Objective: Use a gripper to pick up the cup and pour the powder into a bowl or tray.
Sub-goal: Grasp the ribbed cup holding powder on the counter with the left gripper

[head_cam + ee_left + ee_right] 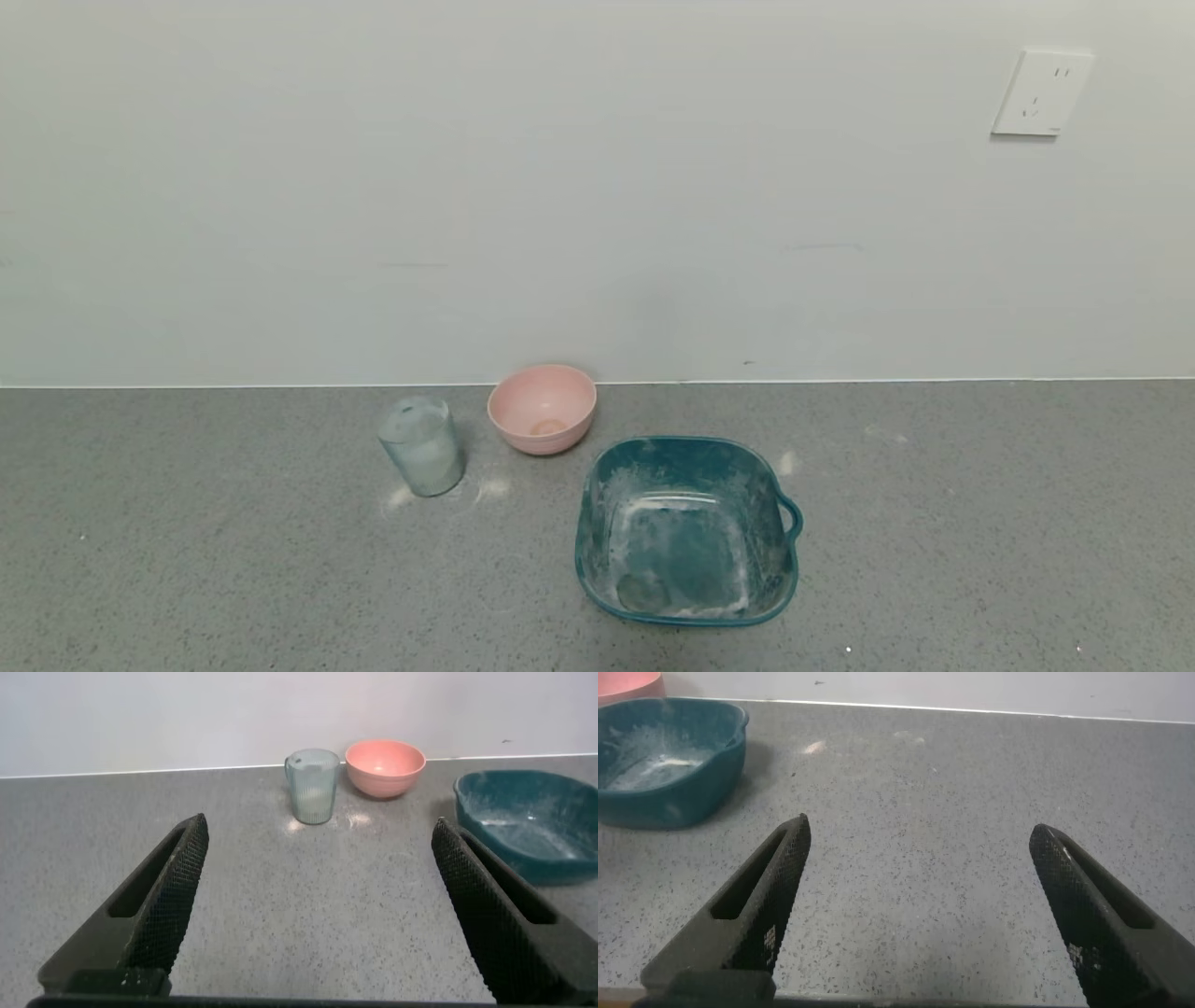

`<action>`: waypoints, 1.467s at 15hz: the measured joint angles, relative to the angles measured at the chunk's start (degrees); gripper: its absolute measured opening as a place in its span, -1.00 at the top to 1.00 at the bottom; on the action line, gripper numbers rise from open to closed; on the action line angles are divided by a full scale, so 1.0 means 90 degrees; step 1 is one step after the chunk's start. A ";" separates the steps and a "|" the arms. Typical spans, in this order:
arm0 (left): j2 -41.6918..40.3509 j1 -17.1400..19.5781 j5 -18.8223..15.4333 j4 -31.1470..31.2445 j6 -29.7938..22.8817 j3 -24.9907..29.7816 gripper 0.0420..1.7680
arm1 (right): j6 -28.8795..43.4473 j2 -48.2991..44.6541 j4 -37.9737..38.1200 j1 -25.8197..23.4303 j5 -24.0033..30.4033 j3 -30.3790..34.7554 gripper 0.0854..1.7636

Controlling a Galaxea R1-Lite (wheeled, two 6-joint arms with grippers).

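The ribbed pale blue-grey cup (422, 446) stands upright on the grey counter, left of centre; white powder (428, 455) shows through its wall. It also shows in the left wrist view (312, 785). The teal basin (686, 529) sits to the right and nearer, dusted white, its loop handle on its right side; it shows in both wrist views (533, 817) (663, 761). Neither arm shows in the head view. My left gripper (318, 833) is open and empty, well short of the cup. My right gripper (920, 831) is open and empty over bare counter, right of the basin.
A round pink bowl (542, 408) stands between the cup and the basin, close to the wall (597, 187); it shows in the left wrist view (385, 766). White powder smears lie on the counter (187, 560) beside the cup. A wall socket (1041, 93) is at upper right.
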 joint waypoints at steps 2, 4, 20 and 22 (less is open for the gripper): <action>0.0000 0.0000 0.0000 0.0000 0.0000 0.0000 -0.94 | 0.0000 0.0000 0.0000 0.0000 0.0000 0.0000 -0.94; 0.0000 0.0000 0.0000 0.0000 0.0000 0.0000 -0.94 | 0.0000 0.0000 0.0000 0.0000 0.0000 0.0000 -0.94; 0.3961 0.0102 0.0014 -0.0662 -0.0030 -0.0129 -0.94 | 0.0000 0.0000 0.0000 0.0000 0.0000 0.0000 -0.94; 0.4481 0.0104 -0.0003 -0.1514 0.0004 0.0309 -0.94 | 0.0000 0.0000 0.0000 0.0000 0.0000 0.0000 -0.94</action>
